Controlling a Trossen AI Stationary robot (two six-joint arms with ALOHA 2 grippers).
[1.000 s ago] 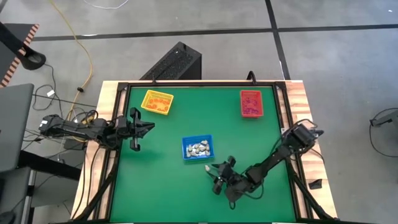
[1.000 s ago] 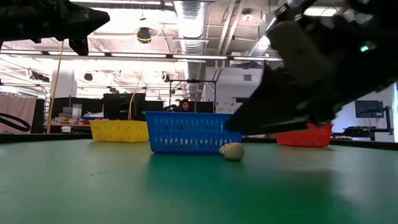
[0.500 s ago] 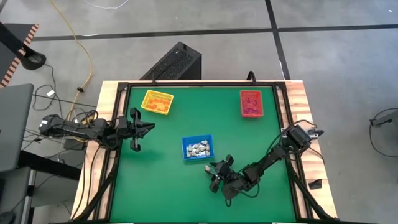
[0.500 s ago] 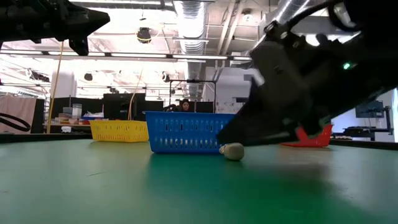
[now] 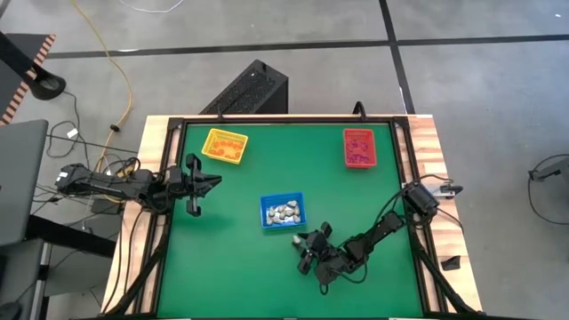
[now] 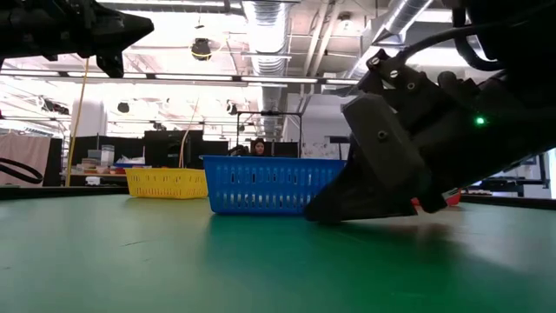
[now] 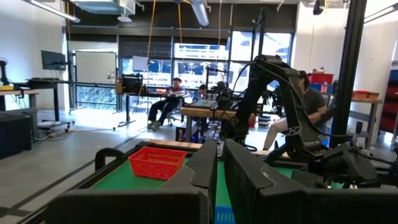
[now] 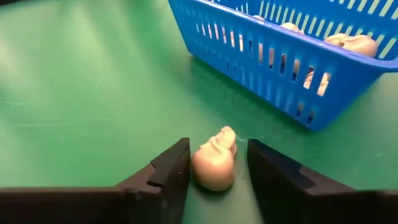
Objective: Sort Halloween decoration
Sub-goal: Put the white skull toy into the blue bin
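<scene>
A whitish skull trinket lies on the green table just near of the blue tray, which holds several whitish trinkets. My right gripper is open and low at the table. Its fingers stand on either side of the skull, with a narrow gap on each side. In the high view the right gripper is near and right of the blue tray. In the low view the right gripper hides the skull. My left gripper is shut and empty, above the table's left edge.
A yellow tray with orange trinkets stands at the far left. A red tray with dark red ones stands at the far right. Bare green mat lies near and left of the blue tray. People sit in the room beyond the table.
My right gripper has gone down and toward the skull trinket beside the blue tray. It now stands around the skull and hides it in the low view. The skull has stayed in place.
</scene>
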